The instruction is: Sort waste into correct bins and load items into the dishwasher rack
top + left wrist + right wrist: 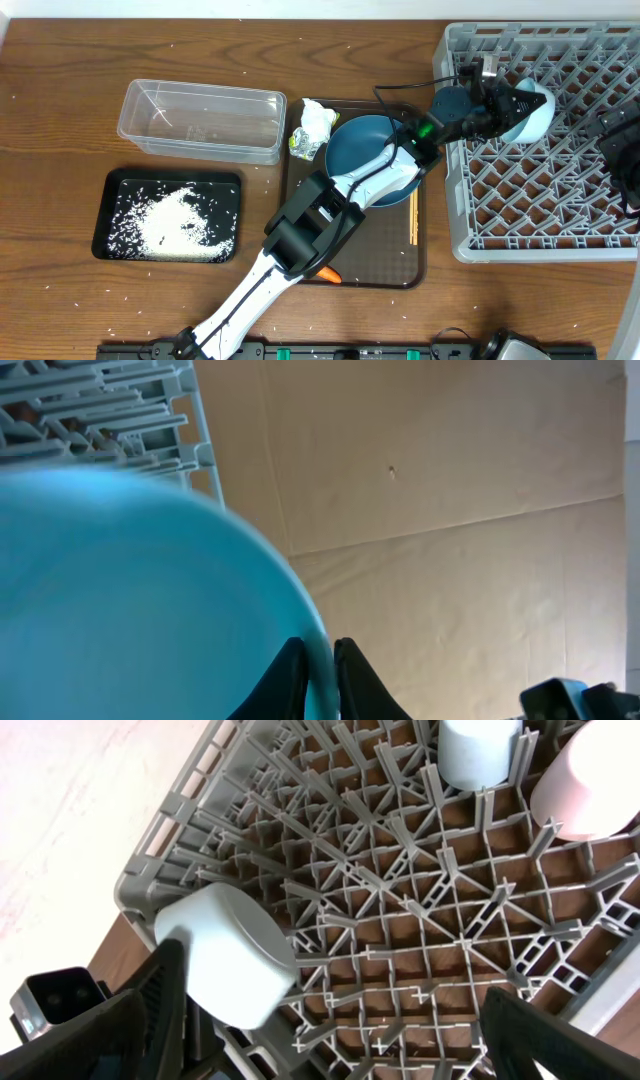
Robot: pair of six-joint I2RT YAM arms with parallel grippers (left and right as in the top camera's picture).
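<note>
Two arms: left arm (330, 200) stretched to rack (540, 200), left claw (318, 652) pinching bowl (130, 600) rim; right claw (350, 1025) gaping, empty.

Left arm (320, 215) extended diagonally from the near base toward the far right, left gripper (318, 652) with fingers pinched almost together on the rim of a pale bowl (537, 112); right arm (622, 150) at the right edge, right gripper (335, 980) facing downward, jaws spread wide.

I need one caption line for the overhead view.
Left hand holds a tilted pale bowl at the grey dishwasher rack.
</note>
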